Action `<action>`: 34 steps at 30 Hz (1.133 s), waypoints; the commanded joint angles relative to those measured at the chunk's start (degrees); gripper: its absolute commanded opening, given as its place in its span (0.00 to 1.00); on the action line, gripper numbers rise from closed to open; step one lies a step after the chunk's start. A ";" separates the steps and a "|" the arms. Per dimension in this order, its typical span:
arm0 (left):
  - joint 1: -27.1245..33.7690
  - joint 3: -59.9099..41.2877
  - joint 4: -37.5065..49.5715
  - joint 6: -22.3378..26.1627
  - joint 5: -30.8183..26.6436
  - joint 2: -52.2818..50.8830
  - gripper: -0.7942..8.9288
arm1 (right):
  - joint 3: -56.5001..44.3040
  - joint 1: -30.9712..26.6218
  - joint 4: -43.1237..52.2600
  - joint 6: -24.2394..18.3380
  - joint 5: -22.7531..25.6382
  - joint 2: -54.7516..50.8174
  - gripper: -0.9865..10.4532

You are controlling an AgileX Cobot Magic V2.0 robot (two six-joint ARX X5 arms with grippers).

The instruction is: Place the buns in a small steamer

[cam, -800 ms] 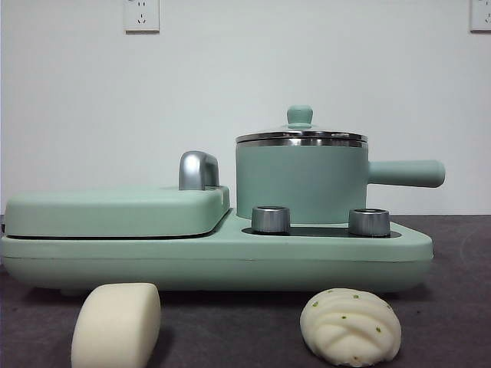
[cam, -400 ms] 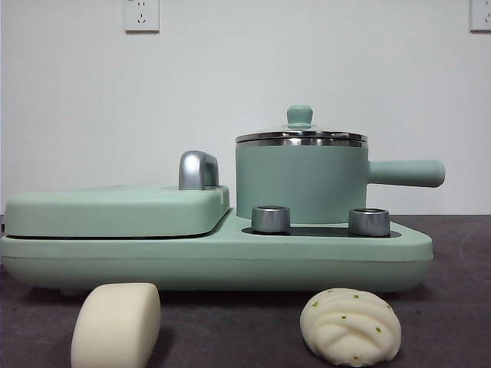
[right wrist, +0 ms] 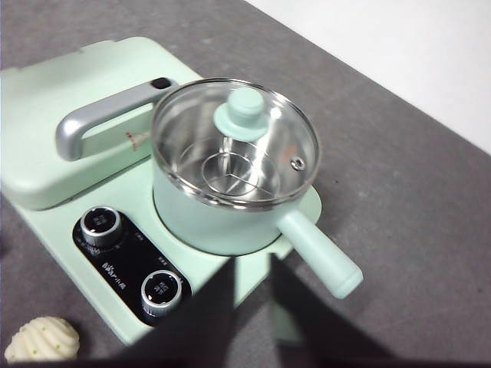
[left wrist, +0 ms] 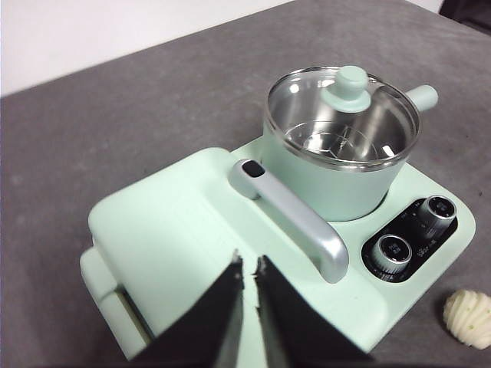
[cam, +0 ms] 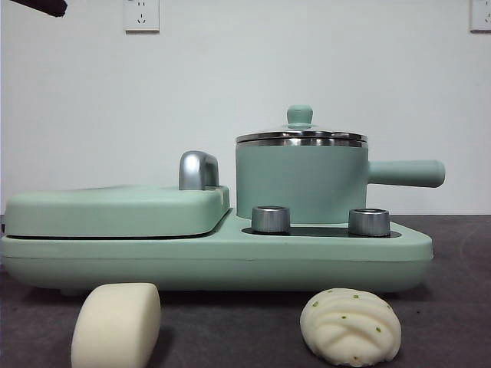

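Note:
The plain smooth bun lies on the table in front of the cooker, at the left. The twisted bun with green flecks lies at the right; it also shows in the left wrist view and in the right wrist view. The small steamer stands on the cooker's right side with its glass lid on. It looks empty through the lid. My left gripper hangs shut above the griddle lid. My right gripper hangs above the steamer's handle side, jaws close together, holding nothing.
The mint-green cooker base carries the flat griddle lid with a chrome handle and two steel knobs. The steamer's side handle sticks out to the right. A black arm tip shows at the top left corner.
A black arm tip has come into the top left corner of the front view. The buns, steamer and cooker have not moved.

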 commanded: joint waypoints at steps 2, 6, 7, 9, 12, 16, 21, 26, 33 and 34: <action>-0.59 1.29 1.05 2.67 0.35 0.13 0.30 | 0.96 0.48 0.35 -1.70 1.14 0.22 0.34; -1.22 1.29 2.10 2.67 0.35 0.17 0.35 | 0.96 0.48 0.46 -1.68 1.68 0.22 0.34; -1.46 1.29 2.84 2.64 0.35 0.20 0.35 | 0.96 0.48 0.55 -1.68 1.68 0.20 0.34; -2.08 1.29 4.76 2.62 0.35 0.55 0.35 | 0.96 0.48 0.68 -1.64 1.68 0.20 0.34; -3.76 1.29 8.48 1.55 0.37 2.05 0.35 | 0.96 0.48 0.94 -1.60 1.66 0.22 0.34; -7.63 1.29 14.34 -0.44 0.37 6.51 0.35 | 0.96 0.48 0.96 -0.44 1.66 0.20 0.34; -13.25 1.29 24.35 -3.06 0.33 14.03 0.34 | 0.96 0.48 1.03 1.86 1.73 0.22 0.34; -17.68 1.38 37.07 -6.64 -2.64 22.08 0.34 | 0.96 0.48 1.01 4.22 1.70 0.22 0.34; -21.92 7.54 42.34 -7.93 -5.92 33.90 0.34 | 0.96 0.48 1.01 4.39 1.73 0.22 0.34; -22.23 8.72 42.34 -7.93 -5.92 35.32 0.34 | 0.96 0.48 1.01 4.39 1.73 0.22 0.34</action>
